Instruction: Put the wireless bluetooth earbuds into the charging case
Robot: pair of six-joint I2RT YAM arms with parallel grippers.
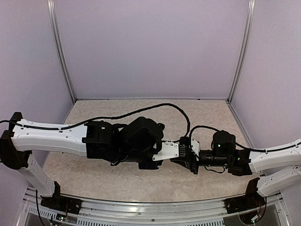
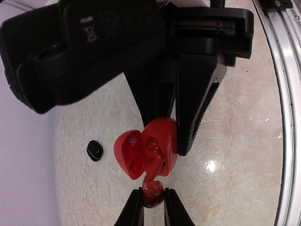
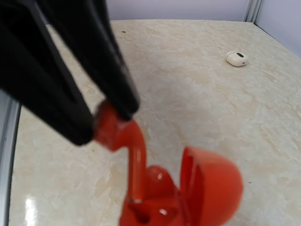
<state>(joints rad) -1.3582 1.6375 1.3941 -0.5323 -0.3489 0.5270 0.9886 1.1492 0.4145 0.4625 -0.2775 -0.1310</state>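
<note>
My left gripper (image 2: 153, 200) is shut on the head of a red earbud (image 2: 153, 193). The earbud's stem points into the open red charging case (image 2: 141, 148), and in the right wrist view the stem tip (image 3: 134, 197) sits at a socket of the case (image 3: 207, 188). The case lid stands open, and a second red earbud (image 3: 157, 181) lies in the case. My right gripper (image 2: 164, 136) is shut on the case body and holds it above the table. In the top view both grippers meet at mid-table (image 1: 186, 155), with the case hidden beneath them.
A small black pebble-shaped piece (image 2: 94, 150) lies on the beige marbled table beside the case. A small white one (image 3: 236, 58) lies farther off near the back wall. The aluminium rail (image 2: 282, 117) runs along the table's near edge.
</note>
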